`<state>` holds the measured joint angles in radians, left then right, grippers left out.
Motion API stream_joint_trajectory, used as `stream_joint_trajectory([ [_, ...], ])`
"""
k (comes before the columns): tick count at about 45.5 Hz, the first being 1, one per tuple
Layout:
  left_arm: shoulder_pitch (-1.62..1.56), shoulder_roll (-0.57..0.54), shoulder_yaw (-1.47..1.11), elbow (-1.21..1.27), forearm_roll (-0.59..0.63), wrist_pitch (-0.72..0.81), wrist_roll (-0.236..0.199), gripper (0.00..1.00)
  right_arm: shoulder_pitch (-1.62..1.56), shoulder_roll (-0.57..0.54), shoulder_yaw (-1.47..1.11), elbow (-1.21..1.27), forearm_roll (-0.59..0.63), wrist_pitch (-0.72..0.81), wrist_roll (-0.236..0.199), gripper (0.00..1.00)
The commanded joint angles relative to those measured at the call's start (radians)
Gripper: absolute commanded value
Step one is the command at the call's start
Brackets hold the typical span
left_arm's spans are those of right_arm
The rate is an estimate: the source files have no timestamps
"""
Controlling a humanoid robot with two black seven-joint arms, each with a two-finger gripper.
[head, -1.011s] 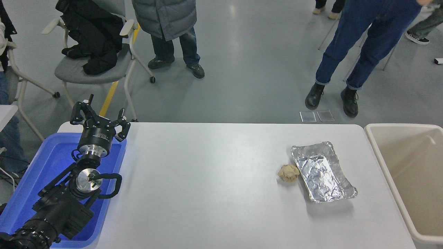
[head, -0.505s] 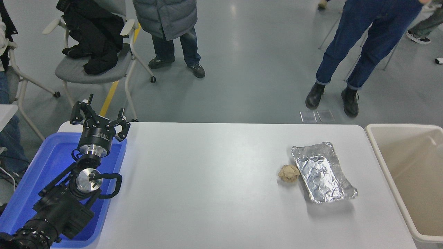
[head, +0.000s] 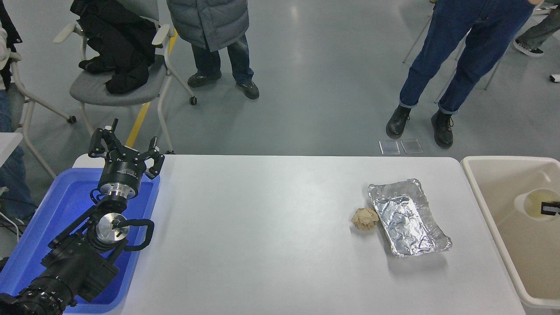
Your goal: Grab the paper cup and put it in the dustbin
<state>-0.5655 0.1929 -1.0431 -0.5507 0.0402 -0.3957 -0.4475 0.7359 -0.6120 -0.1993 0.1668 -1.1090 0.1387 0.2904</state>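
White table (head: 271, 245): foil tray (head: 409, 218) beside brown paper ball (head: 365, 218).

No text, label, brand, number or sign can be read anywhere; fine print on the left gripper (head: 126, 153) body is illegible.

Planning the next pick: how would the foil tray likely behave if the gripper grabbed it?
The foil tray looks thin and crinkled, so it would probably dent or fold. It appears empty, so likely light and apt to slide on the smooth table if pushed.
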Motion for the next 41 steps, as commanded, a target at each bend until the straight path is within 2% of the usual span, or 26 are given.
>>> stream_joint_trajectory([
  [1,-0.001,-0.001,0.0,0.0,0.0,-0.002,0.001,0.99,-0.032,0.018,0.012,-0.013,0.038,-0.001,-0.001,0.0],
  [4,-0.001,-0.001,0.0,0.0,0.0,0.0,0.001,0.99,-0.032,0.018,0.015,-0.015,0.044,-0.002,-0.001,0.02],
  [5,-0.001,0.0,0.0,0.0,0.0,0.0,0.0,0.99,-0.032,0.018,0.017,-0.018,0.049,-0.001,-0.001,0.11],
  [7,-0.001,0.0,0.0,0.0,0.001,0.0,0.0,0.99,-0.032,0.018,0.018,-0.026,0.06,-0.001,-0.001,0.44],
  [8,-0.001,0.0,0.0,0.0,0.0,0.0,0.001,0.99,-0.032,0.018,0.02,-0.027,0.07,-0.001,-0.001,0.52],
  [10,-0.001,0.0,0.0,0.0,0.0,0.0,0.001,0.99,-0.032,0.018,0.02,-0.03,0.095,-0.001,-0.002,0.59],
  [13,0.001,0.0,0.0,0.0,0.0,0.0,0.0,0.99,-0.043,0.018,0.018,-0.03,0.135,0.001,-0.002,0.93],
  [14,0.001,0.0,0.0,0.0,0.0,0.0,0.001,0.99,-0.047,0.017,0.017,-0.03,0.15,0.001,-0.002,1.0],
  [23,-0.001,0.0,0.0,0.0,0.0,0.0,0.0,0.99,-0.05,0.008,0.008,-0.029,0.27,0.002,-0.007,1.0],
  [41,-0.001,0.0,0.0,0.0,0.0,0.0,0.001,0.99,-0.049,-0.006,0.014,-0.029,0.278,0.002,-0.005,1.0],
])
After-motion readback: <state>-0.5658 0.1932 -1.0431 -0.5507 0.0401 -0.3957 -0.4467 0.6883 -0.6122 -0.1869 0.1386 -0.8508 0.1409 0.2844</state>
